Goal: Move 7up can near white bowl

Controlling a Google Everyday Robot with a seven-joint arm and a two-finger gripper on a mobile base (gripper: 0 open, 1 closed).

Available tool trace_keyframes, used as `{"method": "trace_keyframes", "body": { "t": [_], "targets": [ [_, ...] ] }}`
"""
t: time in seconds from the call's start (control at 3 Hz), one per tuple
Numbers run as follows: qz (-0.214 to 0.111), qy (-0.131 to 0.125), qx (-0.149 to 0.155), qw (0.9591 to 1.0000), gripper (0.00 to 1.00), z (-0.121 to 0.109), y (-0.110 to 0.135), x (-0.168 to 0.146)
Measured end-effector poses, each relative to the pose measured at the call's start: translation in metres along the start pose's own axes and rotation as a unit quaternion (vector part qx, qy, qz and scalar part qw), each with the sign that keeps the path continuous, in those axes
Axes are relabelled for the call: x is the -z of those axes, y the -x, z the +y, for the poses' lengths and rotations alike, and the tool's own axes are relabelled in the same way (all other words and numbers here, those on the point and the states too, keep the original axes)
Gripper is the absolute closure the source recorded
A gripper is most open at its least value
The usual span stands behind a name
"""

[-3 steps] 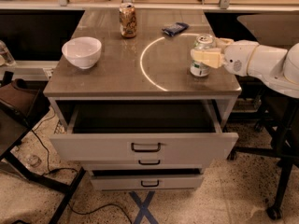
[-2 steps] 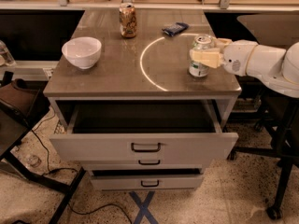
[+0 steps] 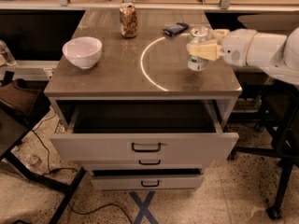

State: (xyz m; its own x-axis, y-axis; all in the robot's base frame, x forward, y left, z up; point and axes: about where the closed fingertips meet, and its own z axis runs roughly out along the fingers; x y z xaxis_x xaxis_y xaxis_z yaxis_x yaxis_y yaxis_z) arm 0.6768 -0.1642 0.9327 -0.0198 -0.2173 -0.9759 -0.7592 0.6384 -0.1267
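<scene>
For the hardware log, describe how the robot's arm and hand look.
The arm is made of smooth, rounded white segments, thick and tube-like. No cables show on it. The hand, over the right side of the table at the 7up can, has pale cream-yellow, blocky fingers.

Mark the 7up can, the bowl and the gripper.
7up can (image 3: 197, 63): camera view, lower body below the fingers.
bowl (image 3: 82, 52): camera view, outer wall.
gripper (image 3: 201, 43): camera view, midway between its fingertips, closed on the can, right of centre.
</scene>
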Motion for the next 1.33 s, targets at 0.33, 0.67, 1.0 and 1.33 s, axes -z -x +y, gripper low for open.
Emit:
{"method": "trace_keyframes", "body": {
  "t": [0.33, 0.67, 1.0, 1.33],
  "targets": [
    [0.008, 0.025, 0.029, 0.9992, 1.0, 0.024, 0.055, -0.005],
    [0.008, 0.042, 0.022, 0.9989, 1.0, 0.049, 0.069, -0.014],
    [0.002, 0.074, -0.008, 0.9973, 1.0, 0.096, 0.074, -0.042],
    [-0.006, 0.087, -0.034, 0.9956, 1.0, 0.128, 0.069, -0.067]
  ]
}}
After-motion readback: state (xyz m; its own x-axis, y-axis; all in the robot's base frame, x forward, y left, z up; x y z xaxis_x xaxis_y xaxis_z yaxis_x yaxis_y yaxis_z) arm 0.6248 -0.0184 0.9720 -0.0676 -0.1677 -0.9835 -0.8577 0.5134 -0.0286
